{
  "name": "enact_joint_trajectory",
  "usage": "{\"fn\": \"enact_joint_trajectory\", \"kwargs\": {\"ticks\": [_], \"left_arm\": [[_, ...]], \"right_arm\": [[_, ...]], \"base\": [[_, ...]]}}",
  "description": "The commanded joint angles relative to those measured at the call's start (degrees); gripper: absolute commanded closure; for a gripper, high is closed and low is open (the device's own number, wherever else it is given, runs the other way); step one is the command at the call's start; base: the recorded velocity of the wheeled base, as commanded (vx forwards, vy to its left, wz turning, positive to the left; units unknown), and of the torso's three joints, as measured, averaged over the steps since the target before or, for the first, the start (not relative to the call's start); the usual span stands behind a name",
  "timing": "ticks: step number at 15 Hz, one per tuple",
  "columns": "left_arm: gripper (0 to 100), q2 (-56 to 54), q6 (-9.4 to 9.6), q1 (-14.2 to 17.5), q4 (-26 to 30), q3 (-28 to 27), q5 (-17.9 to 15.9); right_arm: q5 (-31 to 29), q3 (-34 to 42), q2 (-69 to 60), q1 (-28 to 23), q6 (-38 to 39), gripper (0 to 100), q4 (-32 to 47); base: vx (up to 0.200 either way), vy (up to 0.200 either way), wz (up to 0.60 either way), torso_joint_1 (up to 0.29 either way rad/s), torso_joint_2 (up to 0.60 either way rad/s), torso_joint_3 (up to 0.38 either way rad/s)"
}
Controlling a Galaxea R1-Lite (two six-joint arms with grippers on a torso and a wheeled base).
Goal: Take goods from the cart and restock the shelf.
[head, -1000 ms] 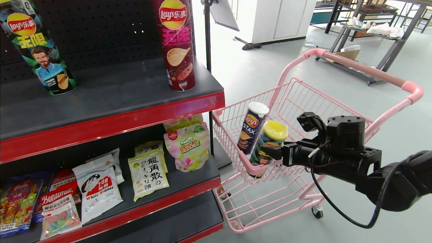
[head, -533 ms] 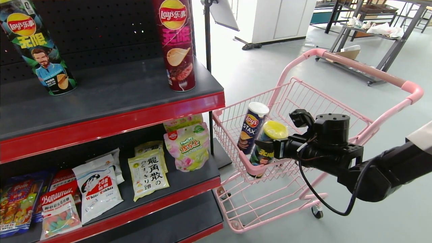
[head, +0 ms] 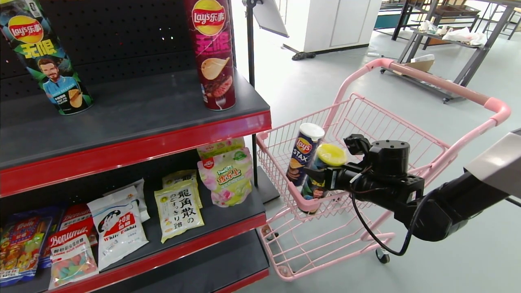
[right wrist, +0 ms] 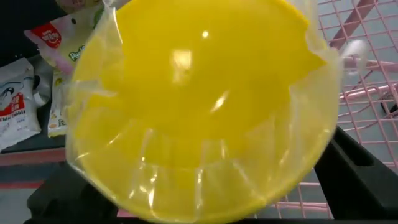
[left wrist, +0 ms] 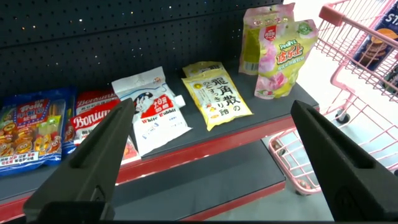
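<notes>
Pink cart: we see it on the grey floor just beside the right end of the shelf, with two chips cans in the corner of its wire basket nearest the shelf
Yellow-lidded chips can: it stands in the basket just beside the blue one, on the side away from the shelf
Blue chips can: white-lidded and slightly tilted, it rests against the basket wall nearest the shelf
Right gripper: it reaches across the basket from the right; its claw is wide, with one dark finger on either side of the yellow-lidded can just below the lid, and we cannot tell whether the pads touch the can
Left gripper: its claw is wide with nothing between the fingers, and it points at the lower board and its snack bags
Upper board: a maroon chips can stands upright at the right front corner and a dark green chips can far to the left, well apart
Lower board: a white candy bag and a yellow bag lie flat, and a pink-and-green pouch stands at the right end, nearest the cart
</notes>
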Motion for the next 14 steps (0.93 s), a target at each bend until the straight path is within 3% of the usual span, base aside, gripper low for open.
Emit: {"fn": "enact_joint_trajectory", "kwargs": {"ticks": [1, 2, 7, 10, 14], "left_arm": [[0, 0.05, -0.02, 0.05, 0.02, 0.0, 0.04], [0, 0.05, -0.02, 0.05, 0.02, 0.0, 0.04], [0, 0.05, -0.02, 0.05, 0.02, 0.0, 0.04], [0, 0.05, -0.02, 0.05, 0.02, 0.0, 0.04], [0, 0.05, -0.02, 0.05, 0.02, 0.0, 0.04]], "right_arm": [[-0.12, -0.5, 0.99, 0.11, 0.32, 0, 0.04], [-0.64, -0.5, 1.34, 0.11, 0.49, 100, -0.05], [-2.31, 0.47, 0.64, 0.11, 1.72, 100, -0.05], [-4.77, 3.19, -7.54, 0.11, 1.46, 100, -0.05], [-4.51, 1.43, -19.14, -2.79, -3.46, 100, 0.57]], "base": [[0.0, 0.0, 0.0, 0.0, 0.0, 0.0], [0.0, 0.0, 0.0, 0.0, 0.0, 0.0], [0.0, 0.0, 0.0, 0.0, 0.0, 0.0], [0.0, 0.0, 0.0, 0.0, 0.0, 0.0], [0.0, 0.0, 0.0, 0.0, 0.0, 0.0]]}}
